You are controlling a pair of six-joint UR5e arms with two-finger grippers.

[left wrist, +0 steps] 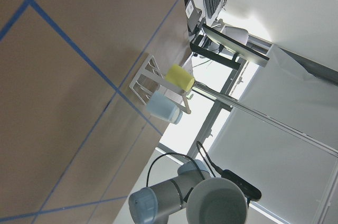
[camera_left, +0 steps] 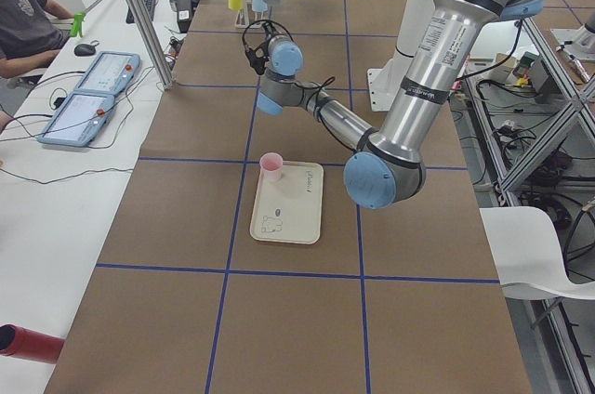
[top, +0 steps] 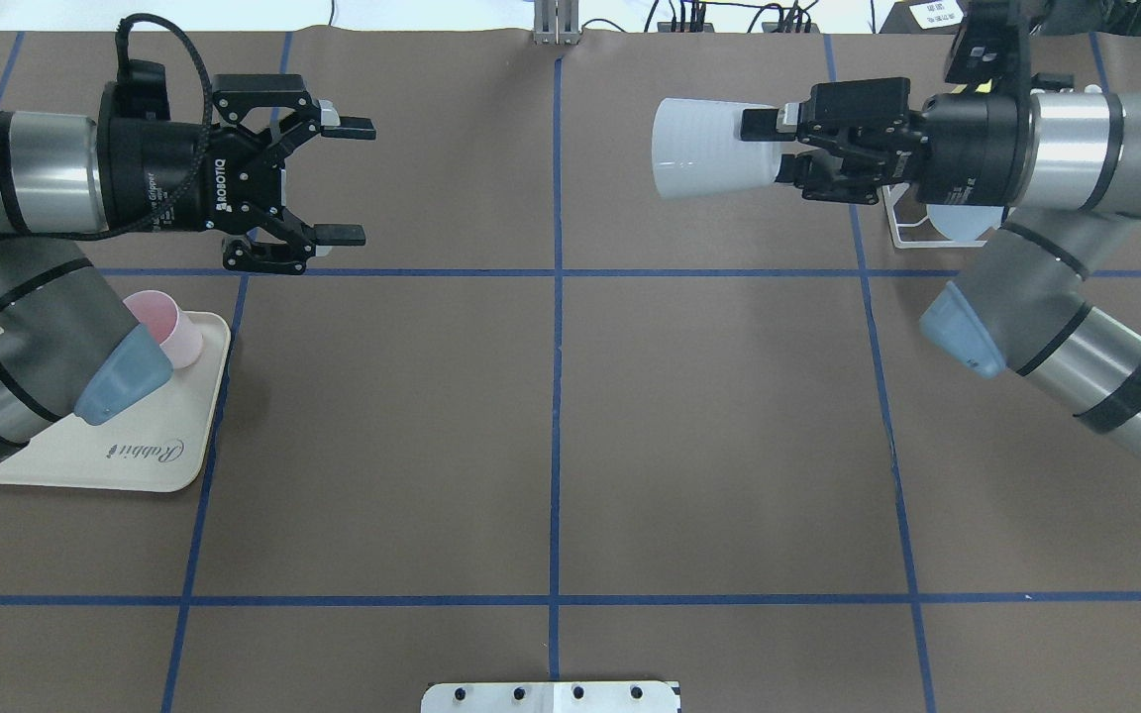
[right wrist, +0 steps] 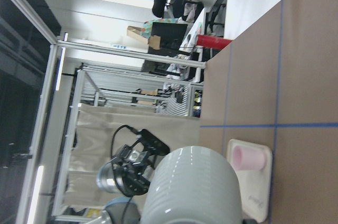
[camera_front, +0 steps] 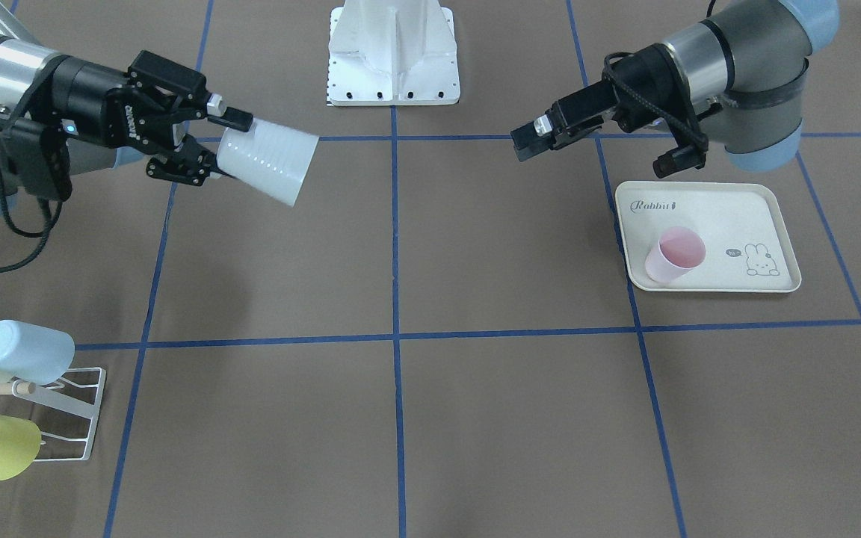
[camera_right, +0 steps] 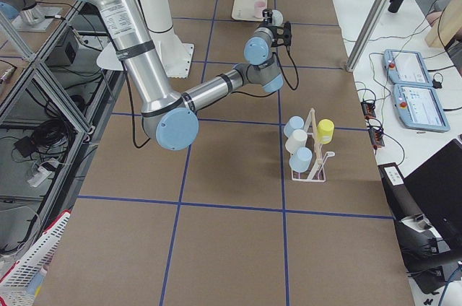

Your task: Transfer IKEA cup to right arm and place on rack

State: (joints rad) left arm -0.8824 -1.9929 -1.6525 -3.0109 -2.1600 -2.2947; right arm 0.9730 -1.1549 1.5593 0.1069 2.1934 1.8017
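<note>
The IKEA cup (top: 704, 149) is white and ribbed. It lies level in the air with its mouth toward the table's middle. My right gripper (top: 774, 149) is shut on its base end; from the front, the cup (camera_front: 270, 161) sticks out of that gripper (camera_front: 225, 146). My left gripper (top: 351, 181) is open and empty, facing the cup across a wide gap. The white wire rack (camera_front: 75, 411) with a wooden dowel carries a blue, a yellow and a pale cup. In the overhead view the right wrist hides most of the rack (top: 899, 226).
A pink cup (camera_front: 673, 255) stands on the cream rabbit-print tray (camera_front: 744, 217) under my left arm. The robot's white base plate (camera_front: 393, 56) is at the table's middle edge. Blue tape lines divide the brown tabletop.
</note>
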